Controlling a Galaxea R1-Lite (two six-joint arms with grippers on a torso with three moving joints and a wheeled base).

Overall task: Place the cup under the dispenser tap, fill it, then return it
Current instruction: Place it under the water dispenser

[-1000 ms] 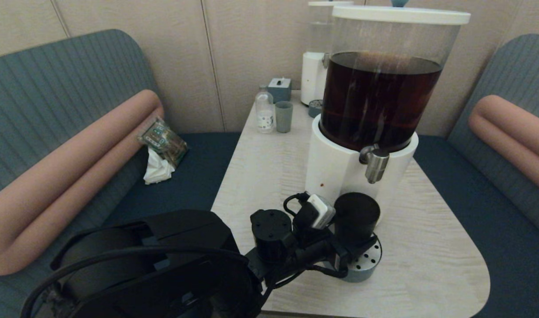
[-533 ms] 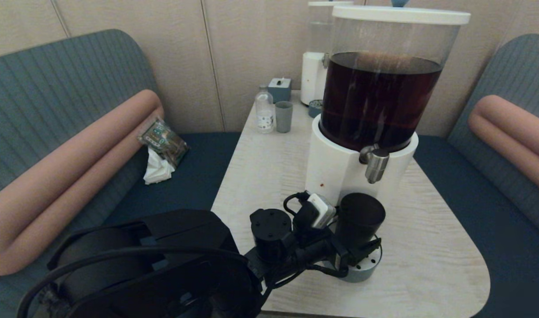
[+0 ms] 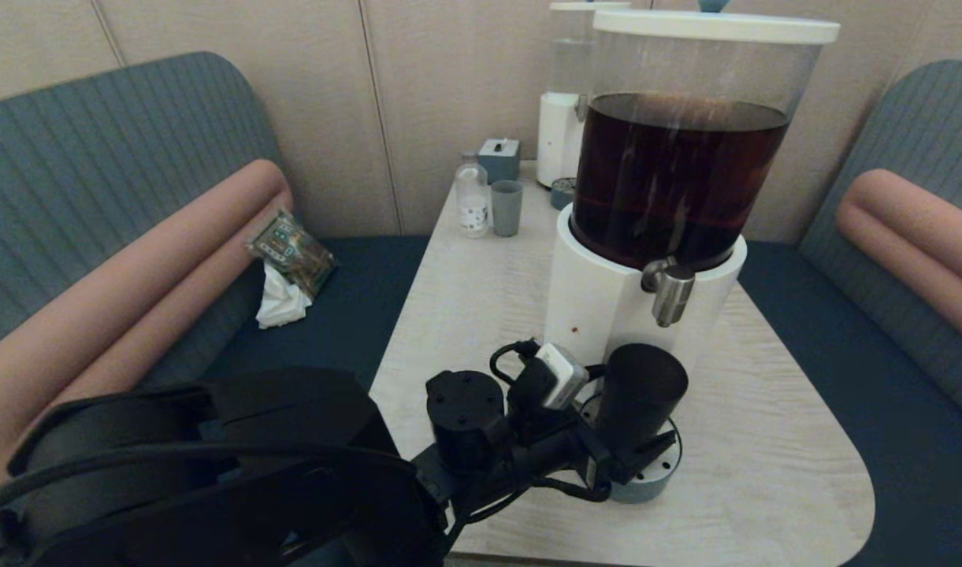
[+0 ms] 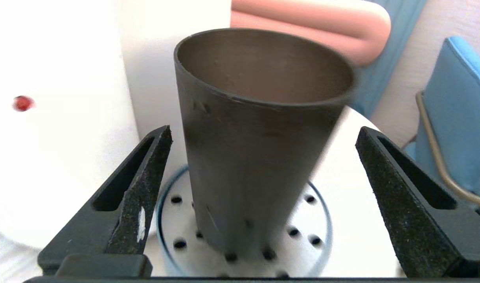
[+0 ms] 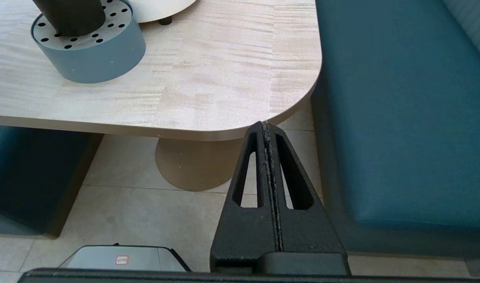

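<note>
The black cup [image 3: 642, 390] stands on the round grey perforated drip tray [image 3: 650, 476] in front of the big dispenser's white base [image 3: 599, 299]. It sits just below and a little left of the steel tap [image 3: 670, 295]. My left gripper [image 3: 624, 457] is open around the cup's lower part. In the left wrist view the cup [image 4: 255, 149] stands between the two fingers [image 4: 145, 188], with a gap on each side, and the tray [image 4: 318, 220] lies under it. My right gripper [image 5: 265, 126] is shut and empty, parked below the table's near right corner.
The dark-liquid tank [image 3: 677, 173] looms over the table [image 3: 772, 441]. At the back stand a small grey-green cup [image 3: 506, 208], a clear bottle [image 3: 472, 197], a small box [image 3: 499, 157] and a smaller white dispenser [image 3: 558, 138]. Blue benches flank the table.
The left arm has drawn back a little toward the near left. The cup shifted slightly right on the tray and now stands free between the fingers.
</note>
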